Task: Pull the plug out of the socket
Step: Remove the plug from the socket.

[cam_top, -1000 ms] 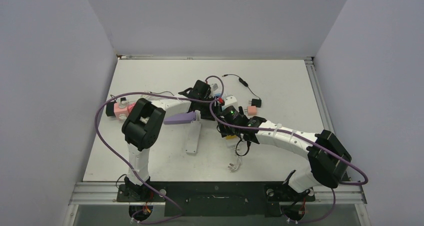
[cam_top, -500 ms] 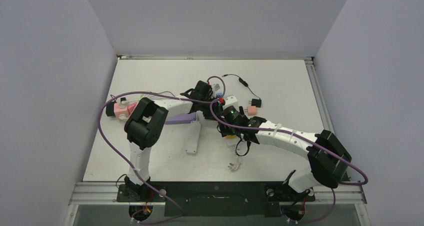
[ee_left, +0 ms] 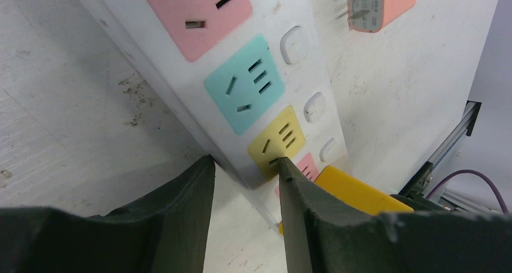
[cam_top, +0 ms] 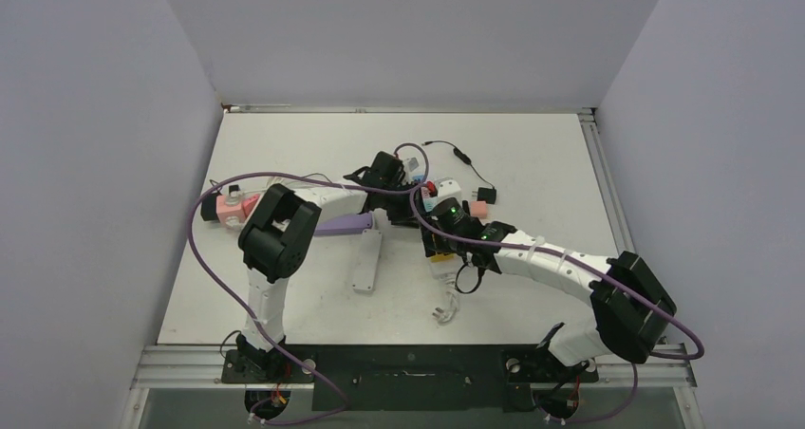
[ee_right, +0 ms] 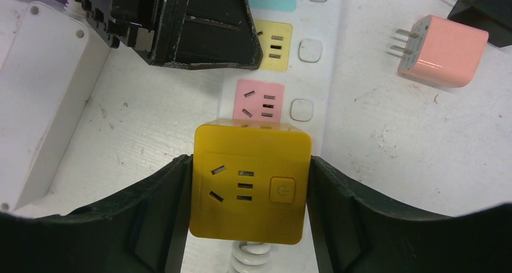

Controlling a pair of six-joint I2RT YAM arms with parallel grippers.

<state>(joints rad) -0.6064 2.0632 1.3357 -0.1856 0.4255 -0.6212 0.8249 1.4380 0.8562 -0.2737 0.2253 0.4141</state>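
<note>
Right wrist: my right end effector (ee_right: 250, 164) clamps the yellow plug (ee_right: 250, 191). Left end effector (ee_left: 241, 164) straddles the power strip (ee_left: 302, 80), grip unconfirmed; strip may lift when pulled.

No words, brands or numbers can be read anywhere. The only sign is a faint power symbol, a circle with a short stroke, on the square button (ee_right: 282, 190) set in the top face of the yellow cube (ee_right: 250, 182).
</note>
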